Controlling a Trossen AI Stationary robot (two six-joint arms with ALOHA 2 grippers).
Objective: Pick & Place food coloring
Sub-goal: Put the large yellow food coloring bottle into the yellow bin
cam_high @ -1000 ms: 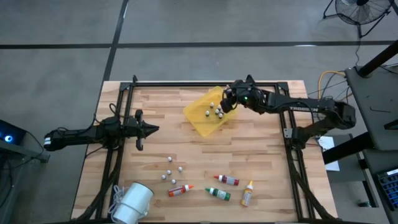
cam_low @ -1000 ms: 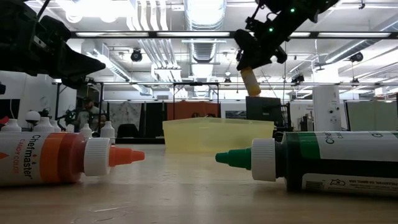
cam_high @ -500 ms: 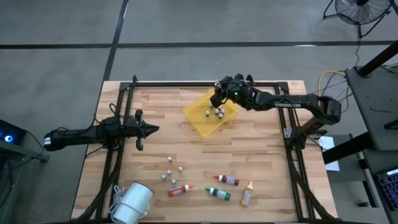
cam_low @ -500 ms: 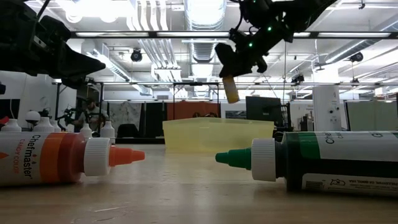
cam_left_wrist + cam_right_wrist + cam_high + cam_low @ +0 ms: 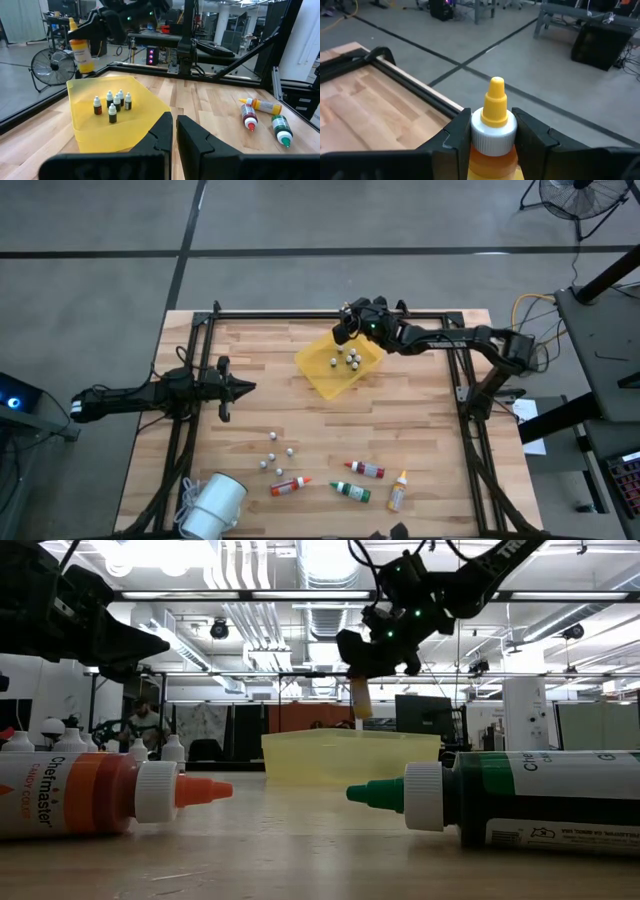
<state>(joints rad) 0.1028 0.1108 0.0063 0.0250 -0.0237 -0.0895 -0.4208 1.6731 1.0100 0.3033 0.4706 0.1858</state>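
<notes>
Moved left over tray | right gripper clamps yellow-capped bottle | upright, cap up

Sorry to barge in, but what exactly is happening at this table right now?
The right claw holds a yellow-capped food coloring bottle in the air above the yellow tray, where small dark bottles with white caps already stand. The left claw waits shut over the table's left side. Four more food coloring bottles lie on the wood at the near edge.

Wooden table, yellow tray, four dropper bottles, small white-capped bottles, white roll
</notes>
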